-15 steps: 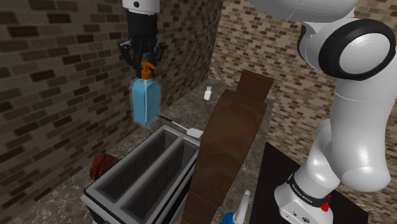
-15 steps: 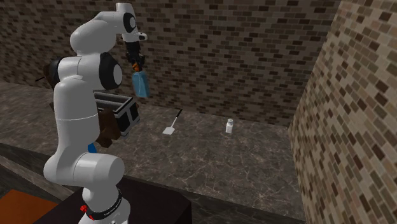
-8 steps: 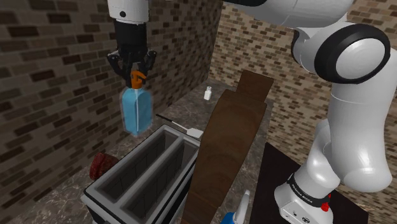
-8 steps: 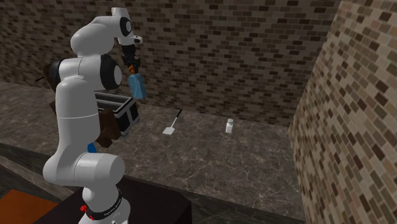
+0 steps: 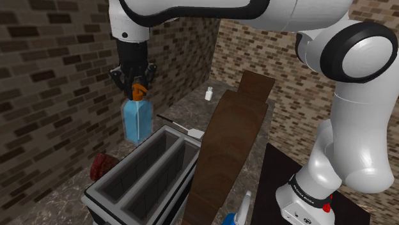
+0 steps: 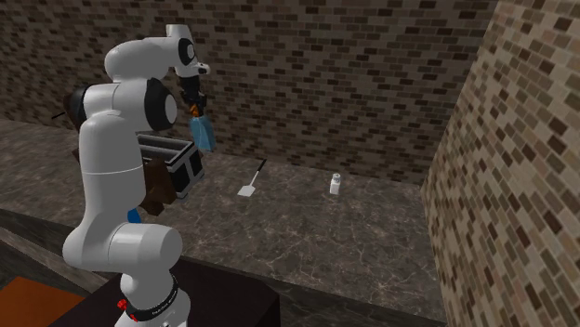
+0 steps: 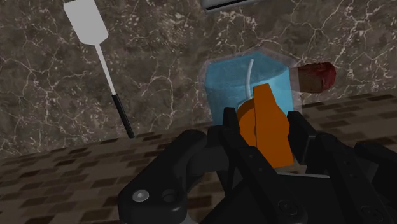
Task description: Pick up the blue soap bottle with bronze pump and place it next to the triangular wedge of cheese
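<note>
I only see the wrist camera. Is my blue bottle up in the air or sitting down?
Observer: Up in the air; in the shoulder view the gripper holds the blue bottle by its top, above the counter.
Operator: What could I bump?
Observer: A grey box with two long slots, close by and lower than the bottle.
Operator: Anything else?
Observer: A small white shaker stands on the counter beyond the spatula.

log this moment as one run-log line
stage: holding aloft | pincer: shut on orange pump | blue soap bottle: hanging in air beside slotted box | placement: not yet done
</note>
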`<state>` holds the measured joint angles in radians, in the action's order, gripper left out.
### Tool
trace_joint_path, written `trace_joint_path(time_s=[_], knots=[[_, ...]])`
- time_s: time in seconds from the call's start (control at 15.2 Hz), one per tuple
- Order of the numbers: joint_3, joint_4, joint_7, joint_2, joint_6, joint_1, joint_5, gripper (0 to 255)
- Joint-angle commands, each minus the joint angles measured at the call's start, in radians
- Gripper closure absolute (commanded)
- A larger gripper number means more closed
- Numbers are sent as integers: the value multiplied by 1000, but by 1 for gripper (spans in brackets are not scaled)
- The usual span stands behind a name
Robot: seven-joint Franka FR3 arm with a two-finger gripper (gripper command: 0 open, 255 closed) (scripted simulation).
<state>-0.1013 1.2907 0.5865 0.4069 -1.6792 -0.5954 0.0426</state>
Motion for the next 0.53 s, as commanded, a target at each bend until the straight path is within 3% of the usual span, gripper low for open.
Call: trace_joint_path(time_s=[0.0, 0.46], knots=[[1, 34, -2, -5, -31, 3, -1, 255], [1, 131, -1, -6, -126, 5, 0, 255]])
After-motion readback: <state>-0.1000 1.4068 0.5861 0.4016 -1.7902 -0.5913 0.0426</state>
